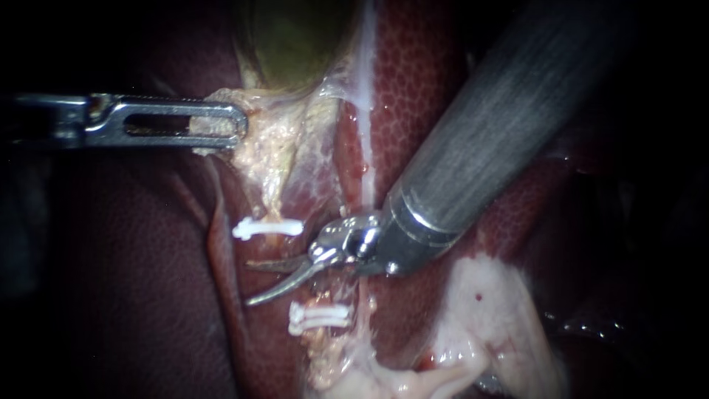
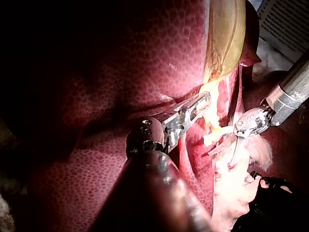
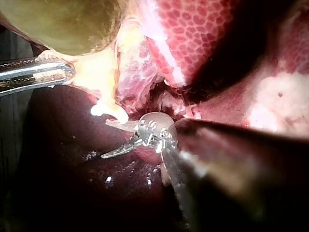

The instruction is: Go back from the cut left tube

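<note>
The left tube lies cut: its upper stump point(image 1: 272, 203) carries a white clip point(image 1: 267, 227), and its lower stump point(image 1: 325, 347) carries two white clips point(image 1: 319, 318). In the gap between them my right instrument point(image 1: 249, 282) holds its curved blades open, gripping nothing; its shaft point(image 1: 502, 118) comes in from the upper right. My left instrument point(image 1: 221, 122) is shut on pale tissue at the neck of the gallbladder point(image 1: 295, 37). The right wrist view has the blades point(image 3: 113, 152) just below the clipped stump point(image 3: 108, 111). The left wrist view shows the left jaws point(image 2: 198, 104) on yellowish tissue.
Mottled red liver point(image 1: 421, 66) lies behind the tubes, with dark liver point(image 1: 133, 281) to the left. A second thin pale tube point(image 1: 365, 111) runs down beside the cut one. Pale fatty tissue point(image 1: 495, 310) sits at the lower right under the right shaft.
</note>
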Controlling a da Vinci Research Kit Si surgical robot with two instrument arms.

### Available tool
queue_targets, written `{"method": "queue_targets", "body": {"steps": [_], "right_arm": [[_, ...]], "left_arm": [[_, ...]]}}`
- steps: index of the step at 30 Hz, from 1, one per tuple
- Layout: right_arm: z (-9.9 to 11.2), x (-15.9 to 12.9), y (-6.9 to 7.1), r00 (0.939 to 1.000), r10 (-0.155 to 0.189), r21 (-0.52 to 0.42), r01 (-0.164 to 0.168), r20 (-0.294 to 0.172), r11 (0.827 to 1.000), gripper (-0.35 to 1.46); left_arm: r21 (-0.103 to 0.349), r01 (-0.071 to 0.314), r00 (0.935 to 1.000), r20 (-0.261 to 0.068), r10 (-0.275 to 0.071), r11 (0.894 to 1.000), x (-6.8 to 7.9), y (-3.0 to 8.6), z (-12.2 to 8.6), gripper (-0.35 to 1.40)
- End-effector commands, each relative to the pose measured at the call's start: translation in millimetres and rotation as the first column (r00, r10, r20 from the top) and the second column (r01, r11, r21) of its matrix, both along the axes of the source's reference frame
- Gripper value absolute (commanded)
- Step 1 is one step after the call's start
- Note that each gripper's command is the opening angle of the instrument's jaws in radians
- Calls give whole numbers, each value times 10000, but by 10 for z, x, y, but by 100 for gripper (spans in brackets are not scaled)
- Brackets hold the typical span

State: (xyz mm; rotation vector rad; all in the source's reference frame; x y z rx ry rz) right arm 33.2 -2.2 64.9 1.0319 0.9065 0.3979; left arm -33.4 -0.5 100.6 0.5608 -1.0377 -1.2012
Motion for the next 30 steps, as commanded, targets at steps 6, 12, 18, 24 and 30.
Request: {"method": "queue_targets", "body": {"steps": [6,12,18,24,30], "right_arm": [[-3,-2,-1,10000,2,14,-2,-62,10000,108],[-13,-19,-8,9968,456,-998,-520,-655,9937,133],[-20,-55,-9,9916,849,-2514,-1070,-971,9620,141],[-28,-90,2,9908,794,-3009,-1093,-1100,9474,141],[-49,-121,29,9891,982,-3609,-1318,-1098,9232,143]], "left_arm": [[-3,1,10000,-2,-1,10000,0,0,0,-35],[-3,-3,10000,0,3,10000,1,0,0,-35],[-4,-2,10000,-1,2,10000,1,0,1,-35],[-4,-3,10000,-1,3,10000,2,1,2,-35],[-4,-4,10000,0,4,10000,2,1,3,-35]]}}
